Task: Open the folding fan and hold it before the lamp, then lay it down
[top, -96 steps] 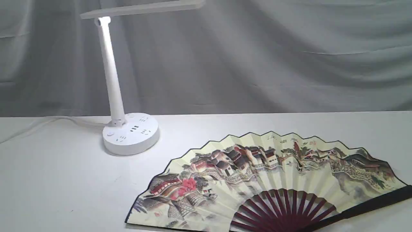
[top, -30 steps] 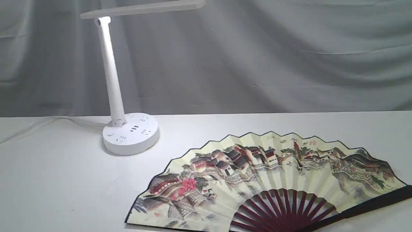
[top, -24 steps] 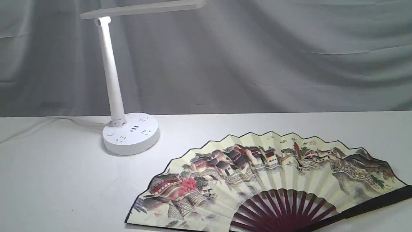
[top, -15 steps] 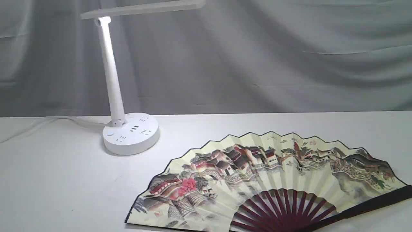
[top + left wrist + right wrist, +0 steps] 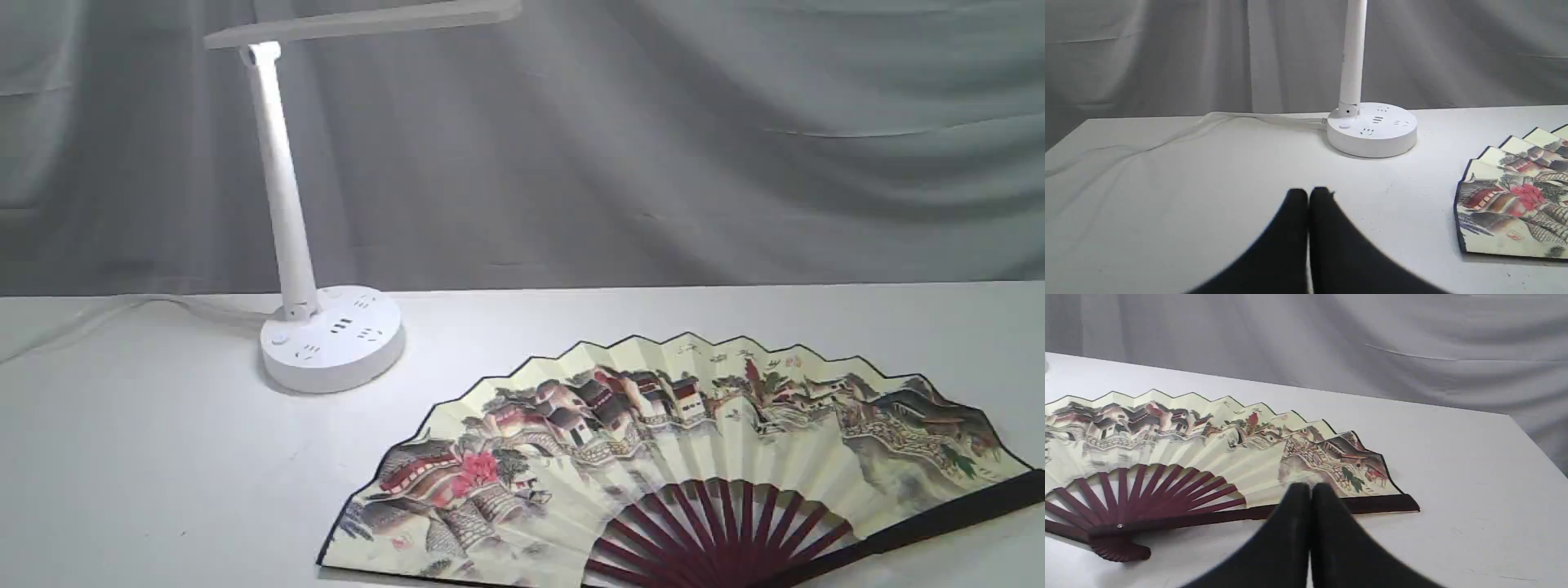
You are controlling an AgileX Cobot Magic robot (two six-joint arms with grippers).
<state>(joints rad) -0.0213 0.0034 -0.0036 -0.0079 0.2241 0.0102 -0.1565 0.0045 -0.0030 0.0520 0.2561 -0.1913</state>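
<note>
Nothing has moved since the earlier pictures: the folding fan (image 5: 694,441) and the desk lamp (image 5: 331,343) keep their places. Both claws are closed, finger against finger, and hold nothing. The left claw (image 5: 1308,191) hangs over the bare worktop (image 5: 163,457); the right claw (image 5: 1310,486) is near the dark guard of the fan. The fan is fully opened and lies flat on the worktop, painted side up, its maroon ribs toward the near edge. Further back and to the left, well apart from the fan, the white lamp stands upright on its round base with sockets. A pale cable (image 5: 1167,136) runs away from the base. Behind all hangs a grey curtain (image 5: 653,147).
</note>
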